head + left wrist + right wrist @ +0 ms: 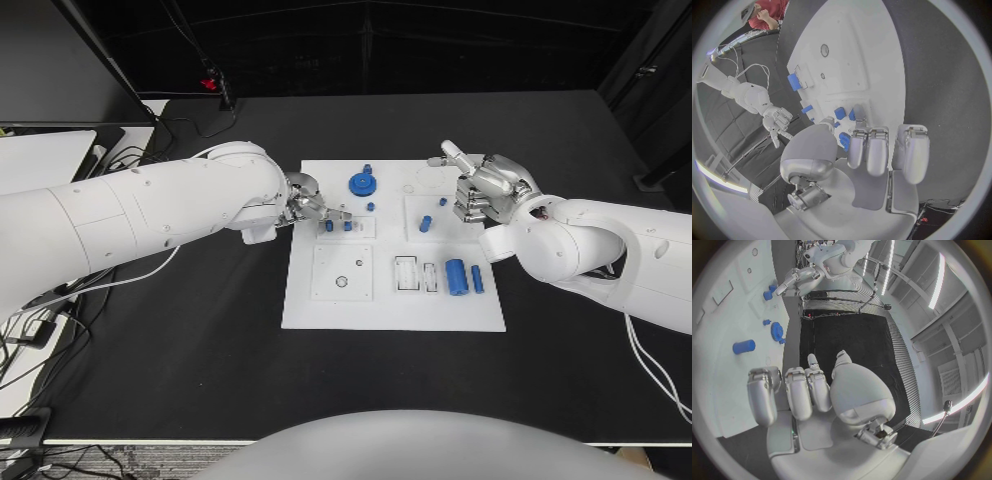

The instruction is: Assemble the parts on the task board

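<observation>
The task board [392, 300] lay in the middle of the black bench [188, 330], with the blue parts scattered over it. A gear [362, 184] stood near the far edge, a cylinder [456, 276] and a slim pin [477, 279] lay side by side toward the near right, a short peg [426, 224] stood in the right middle, and two small pegs [338, 226] sat in a left-hand fixture.

The left hand [306, 203] reached over the board's left edge with its fingertips at those small pegs; the left wrist view showed fingers [859, 116] down among the blue pieces, but whether one was actually pinched could not be told. The right hand [483, 190] hovered beside the board's far right corner, fingers loosely curled and grasping nothing, one finger pointing away.

The risks I would judge from here:
- The small pegs stood close together, so a finger closing on one could tip or nudge its neighbour
- A peg gripped off-centre might tilt and jam at its hole
- The board did not appear to be clamped, so sideways pressure from the left hand could slide it
- The cylinder, lying on its side, could roll if the board were jolted
</observation>
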Controlling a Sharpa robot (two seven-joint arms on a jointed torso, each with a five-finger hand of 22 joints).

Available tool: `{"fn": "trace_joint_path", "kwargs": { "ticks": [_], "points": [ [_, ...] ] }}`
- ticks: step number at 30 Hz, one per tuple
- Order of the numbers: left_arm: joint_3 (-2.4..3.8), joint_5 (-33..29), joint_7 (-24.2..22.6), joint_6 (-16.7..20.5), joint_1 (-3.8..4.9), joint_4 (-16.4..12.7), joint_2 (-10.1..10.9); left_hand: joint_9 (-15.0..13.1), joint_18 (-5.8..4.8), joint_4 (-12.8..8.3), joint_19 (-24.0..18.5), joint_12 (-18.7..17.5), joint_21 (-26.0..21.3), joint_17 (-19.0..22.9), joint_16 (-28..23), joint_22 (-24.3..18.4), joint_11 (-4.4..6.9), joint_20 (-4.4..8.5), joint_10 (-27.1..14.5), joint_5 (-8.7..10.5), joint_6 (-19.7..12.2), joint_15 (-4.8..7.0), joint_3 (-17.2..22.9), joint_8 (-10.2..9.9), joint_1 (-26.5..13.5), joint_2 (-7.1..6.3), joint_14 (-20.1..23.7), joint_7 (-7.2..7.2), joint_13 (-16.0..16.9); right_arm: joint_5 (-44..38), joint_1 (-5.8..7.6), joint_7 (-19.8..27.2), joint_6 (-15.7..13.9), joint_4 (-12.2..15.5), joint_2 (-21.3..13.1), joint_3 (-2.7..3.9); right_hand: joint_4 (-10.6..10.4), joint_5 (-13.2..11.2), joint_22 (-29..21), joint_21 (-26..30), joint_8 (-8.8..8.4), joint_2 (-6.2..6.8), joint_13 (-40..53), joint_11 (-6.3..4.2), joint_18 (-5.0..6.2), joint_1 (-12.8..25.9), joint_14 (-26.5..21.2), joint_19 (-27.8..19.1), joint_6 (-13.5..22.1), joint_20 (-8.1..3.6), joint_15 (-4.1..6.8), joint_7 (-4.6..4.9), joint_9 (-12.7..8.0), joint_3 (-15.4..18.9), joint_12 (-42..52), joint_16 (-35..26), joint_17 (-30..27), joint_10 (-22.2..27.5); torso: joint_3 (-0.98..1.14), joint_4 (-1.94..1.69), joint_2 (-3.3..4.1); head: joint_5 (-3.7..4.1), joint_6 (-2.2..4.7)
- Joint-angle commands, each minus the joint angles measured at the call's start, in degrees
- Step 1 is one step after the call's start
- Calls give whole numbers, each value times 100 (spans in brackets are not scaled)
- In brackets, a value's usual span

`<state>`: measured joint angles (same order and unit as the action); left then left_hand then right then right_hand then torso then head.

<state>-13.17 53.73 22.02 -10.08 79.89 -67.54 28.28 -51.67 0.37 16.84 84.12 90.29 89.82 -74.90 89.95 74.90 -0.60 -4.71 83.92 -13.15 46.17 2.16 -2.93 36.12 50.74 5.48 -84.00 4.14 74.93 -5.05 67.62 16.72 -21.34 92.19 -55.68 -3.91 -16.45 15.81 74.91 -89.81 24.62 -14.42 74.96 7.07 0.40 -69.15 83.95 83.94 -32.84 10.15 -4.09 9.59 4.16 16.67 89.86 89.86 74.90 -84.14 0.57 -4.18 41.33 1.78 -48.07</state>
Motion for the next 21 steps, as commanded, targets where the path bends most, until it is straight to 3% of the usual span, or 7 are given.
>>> {"fn": "trace_joint_path", "kwargs": {
  "ticks": [1,7,16,21],
  "points": [
    [-39,59,2,41,-57,-14,14,-15,-37,-8,588,-29,18,-1510,5,1510,-12,-29,608,22,11,-34,-43,29,-3,67,-600,-10,1507,14,8,27,49,7,4,2,-16,15,1509,-19,25,-44,1504,18,-40,9,605,606,44,34,-7,181,8,13,14,14,1510,-586,0,0,0,-1,2],
    [-39,59,-287,540,-56,-88,120,-67,-37,-8,588,-29,18,-1510,5,1510,-12,-27,608,39,-66,-34,-108,59,18,50,-600,-7,1507,12,7,39,37,5,6,2,-15,17,1509,-19,32,-49,1504,19,-40,7,605,606,48,34,-7,182,8,13,14,14,1510,-586,0,4,-1,6,22],
    [-39,26,-1210,2036,-39,-513,533,-134,-33,-15,575,-29,7,-1510,5,1504,-24,-33,608,67,-221,-47,-270,102,118,-13,-600,10,1507,-27,9,137,-59,58,-45,4,-9,28,1509,-19,41,-54,1504,25,-40,-4,605,606,49,34,-9,188,8,8,14,14,1510,-586,8,-8,-4,28,69],
    [-39,-290,-1842,2726,-34,-787,782,-87,81,-14,209,-29,-315,-1510,5,1350,-34,-41,608,62,-355,-52,-450,108,299,8,-600,28,1507,-104,13,169,-115,136,-120,9,-2,36,1509,-19,52,-52,1504,31,-40,-19,605,606,44,36,-12,195,9,4,14,14,1510,-586,-1,-5,-3,42,86]
  ]
}}
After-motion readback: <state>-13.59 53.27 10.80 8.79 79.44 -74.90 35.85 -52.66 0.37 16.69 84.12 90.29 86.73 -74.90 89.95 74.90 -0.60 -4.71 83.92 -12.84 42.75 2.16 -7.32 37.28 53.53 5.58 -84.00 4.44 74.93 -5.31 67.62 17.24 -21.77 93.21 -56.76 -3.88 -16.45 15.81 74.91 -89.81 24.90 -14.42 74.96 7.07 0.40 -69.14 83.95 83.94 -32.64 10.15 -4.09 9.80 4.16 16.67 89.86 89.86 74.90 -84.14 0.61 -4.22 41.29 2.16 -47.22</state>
